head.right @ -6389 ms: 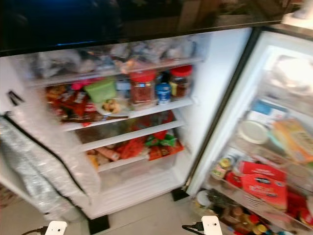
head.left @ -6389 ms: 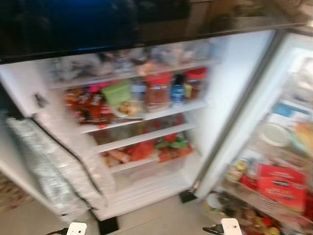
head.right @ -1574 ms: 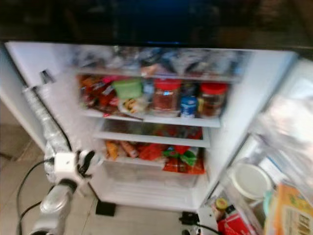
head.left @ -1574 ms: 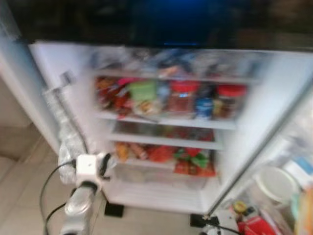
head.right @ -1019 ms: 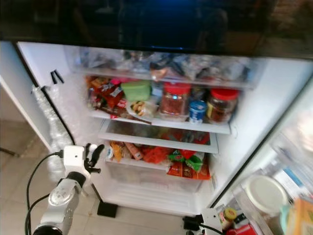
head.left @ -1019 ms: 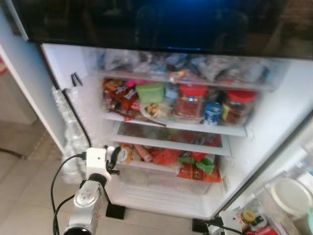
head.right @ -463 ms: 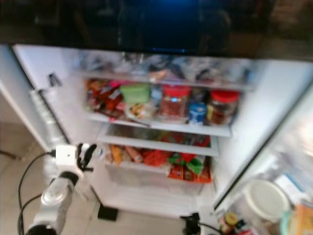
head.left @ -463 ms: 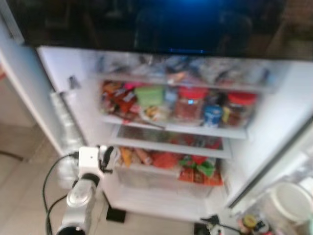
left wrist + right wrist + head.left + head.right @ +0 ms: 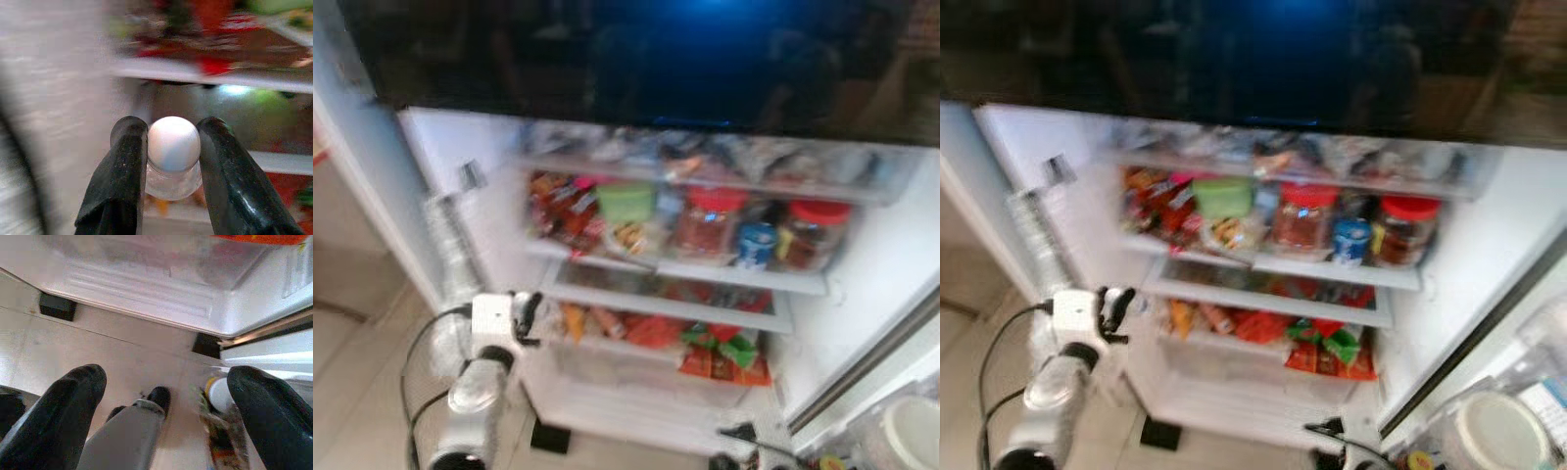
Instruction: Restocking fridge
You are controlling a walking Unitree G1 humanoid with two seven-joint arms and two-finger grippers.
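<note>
Between the two black fingers of the left gripper (image 9: 168, 166) sat a small clear bottle (image 9: 173, 161) with a round white cap, and the jaws were squeezed tight on its sides. That gripper was up in front of the open fridge (image 9: 1489, 206), near the left wall, level with the drawer (image 9: 1263, 362) under the glass shelf (image 9: 1268, 294). About six seconds before, both arms hung low at the bottom of the picture; since then the left arm had come up with the bottle and the robot had moved closer. In the last second the arm was still moving, and the picture was a bit blurry. That likely meant the bottle was about to go in, though it was not on any shelf yet. The right gripper (image 9: 166, 401) hung low over the floor (image 9: 112, 347) with its fingers spread wide and nothing in them.
</note>
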